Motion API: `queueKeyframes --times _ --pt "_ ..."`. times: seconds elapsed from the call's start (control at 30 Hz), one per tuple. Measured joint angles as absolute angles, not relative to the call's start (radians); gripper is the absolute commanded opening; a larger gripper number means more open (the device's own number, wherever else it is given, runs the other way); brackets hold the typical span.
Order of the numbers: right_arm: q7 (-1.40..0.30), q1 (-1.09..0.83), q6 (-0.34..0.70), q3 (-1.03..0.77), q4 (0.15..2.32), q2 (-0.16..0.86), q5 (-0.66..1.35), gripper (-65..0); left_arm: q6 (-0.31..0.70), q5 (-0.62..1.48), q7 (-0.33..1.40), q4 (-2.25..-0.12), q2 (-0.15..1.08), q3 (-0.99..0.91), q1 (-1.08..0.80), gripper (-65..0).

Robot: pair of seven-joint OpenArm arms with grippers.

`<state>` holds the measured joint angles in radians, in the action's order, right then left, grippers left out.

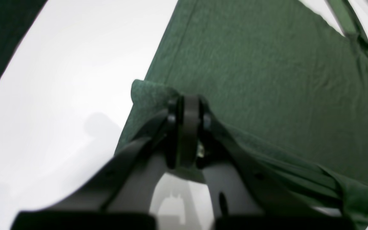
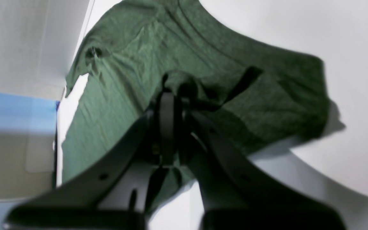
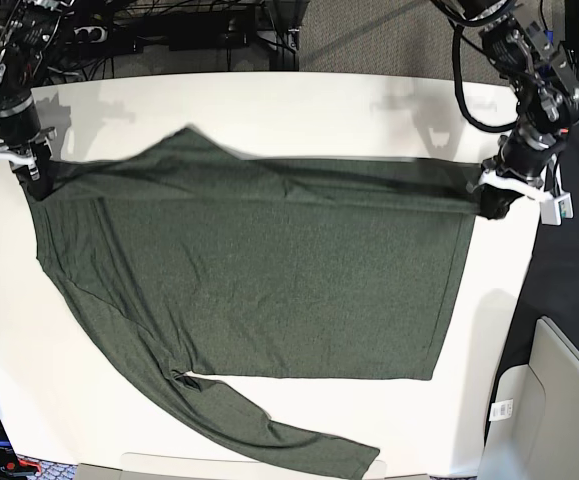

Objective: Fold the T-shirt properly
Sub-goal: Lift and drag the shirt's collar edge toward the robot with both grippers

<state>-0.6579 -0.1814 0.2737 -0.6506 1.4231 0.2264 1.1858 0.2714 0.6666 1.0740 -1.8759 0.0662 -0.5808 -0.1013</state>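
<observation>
The T-shirt (image 3: 259, 270) lies spread nearly flat on the white tabletop (image 3: 299, 105), one sleeve (image 3: 279, 435) trailing; no fold is finished. The left claw (image 1: 187, 111) and right claw (image 2: 171, 92) each pinch a far-edge corner.

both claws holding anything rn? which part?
Both grip the T-shirt. Left claw is shut on a hem corner; right claw is shut on bunched fabric at the shoulder end, exact spot unclear.
</observation>
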Motion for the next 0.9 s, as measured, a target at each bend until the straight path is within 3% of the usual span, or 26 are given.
queueKeyframes --times 0.7,0.8,0.9 --pt "-0.636 -0.008 0.281 -0.657 1.256 0.229 1.186 -64.3 0.27 0.666 1.07 -1.665 0.064 -0.581 0.043 -65.0" --pt "-0.592 -0.007 0.286 -0.656 1.245 0.226 1.193 -61.2 0.27 0.665 1.065 -1.613 0.064 -0.581 0.042 -64.8" --pt "-0.58 -0.009 0.285 -0.656 1.245 0.227 1.193 -55.4 0.266 0.663 1.048 -1.571 0.066 -0.581 0.039 -60.3"
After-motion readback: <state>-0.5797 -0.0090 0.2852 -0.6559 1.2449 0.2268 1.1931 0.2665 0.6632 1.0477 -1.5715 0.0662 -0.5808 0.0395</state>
